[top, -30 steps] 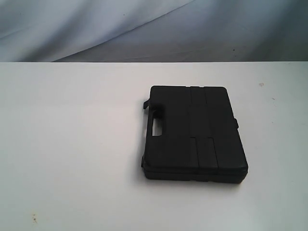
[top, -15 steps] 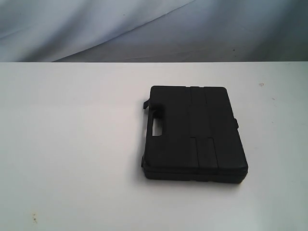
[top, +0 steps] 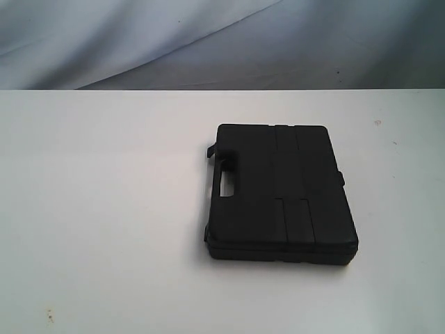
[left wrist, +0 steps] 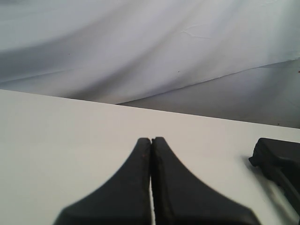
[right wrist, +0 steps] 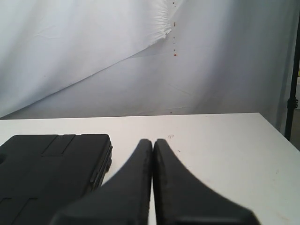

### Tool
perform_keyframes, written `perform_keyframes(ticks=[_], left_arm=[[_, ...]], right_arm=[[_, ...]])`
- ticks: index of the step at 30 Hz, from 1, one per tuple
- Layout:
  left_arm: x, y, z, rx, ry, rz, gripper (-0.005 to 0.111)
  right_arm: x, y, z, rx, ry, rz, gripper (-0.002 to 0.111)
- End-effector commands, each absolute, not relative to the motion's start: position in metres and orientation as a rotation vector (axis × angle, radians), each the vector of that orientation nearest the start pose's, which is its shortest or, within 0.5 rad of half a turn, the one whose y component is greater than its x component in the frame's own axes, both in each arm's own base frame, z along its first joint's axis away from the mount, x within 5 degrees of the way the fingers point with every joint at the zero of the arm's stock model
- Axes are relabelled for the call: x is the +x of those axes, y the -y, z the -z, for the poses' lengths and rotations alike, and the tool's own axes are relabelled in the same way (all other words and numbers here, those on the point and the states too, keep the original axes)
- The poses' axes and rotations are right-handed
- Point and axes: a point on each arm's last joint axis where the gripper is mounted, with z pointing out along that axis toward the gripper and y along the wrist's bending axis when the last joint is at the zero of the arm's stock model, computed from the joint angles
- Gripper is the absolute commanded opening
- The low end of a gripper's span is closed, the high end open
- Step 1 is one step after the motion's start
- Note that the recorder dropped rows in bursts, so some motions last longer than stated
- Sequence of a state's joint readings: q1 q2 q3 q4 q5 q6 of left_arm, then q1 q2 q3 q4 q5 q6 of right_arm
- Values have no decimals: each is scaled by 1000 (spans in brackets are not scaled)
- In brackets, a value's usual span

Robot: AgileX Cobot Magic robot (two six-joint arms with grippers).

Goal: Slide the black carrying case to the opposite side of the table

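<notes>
The black carrying case (top: 281, 193) lies flat on the white table (top: 104, 209), right of the middle, its handle cutout facing left. Neither arm shows in the exterior view. In the left wrist view my left gripper (left wrist: 151, 139) is shut with nothing in it, above bare table, and a corner of the case (left wrist: 279, 161) sits off to one side, apart from it. In the right wrist view my right gripper (right wrist: 153, 141) is shut and empty too, with the case (right wrist: 47, 173) lying close beside it, not touching.
A pale draped cloth backdrop (top: 208, 42) hangs behind the table's far edge. The table's right edge (right wrist: 276, 131) shows in the right wrist view, with a dark stand (right wrist: 293, 93) beyond it. Small specks (top: 49, 314) mark the tabletop.
</notes>
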State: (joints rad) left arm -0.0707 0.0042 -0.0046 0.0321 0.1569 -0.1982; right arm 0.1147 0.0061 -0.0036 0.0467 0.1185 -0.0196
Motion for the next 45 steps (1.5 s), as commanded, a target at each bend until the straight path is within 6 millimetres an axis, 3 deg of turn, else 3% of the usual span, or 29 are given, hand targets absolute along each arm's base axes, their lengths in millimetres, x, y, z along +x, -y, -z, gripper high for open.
perform_keyframes(ticks=[1,31,34,37,42,45], left_arm=[[56,4,-199,-79,-1638,179,0],[56,4,-200,-79,-1631,180,0],[56,4,-203,-129,-1599,244,0],[56,5,-205,-298,-1557,433,0],[43,6,-273,-355,-1376,595,0],[52,8,-291,-341,-1449,568,0]], right_arm=[[56,-7,-202,-64,-1601,-116,0],[56,-7,-202,-64,-1601,-116,0],[56,-7,-202,-64,-1601,-116,0],[56,-7,-202,-64,-1601,-116,0],[56,-7,-202,-64,-1601,-116,0],[56,-7,-202,-64,-1601,-116,0]])
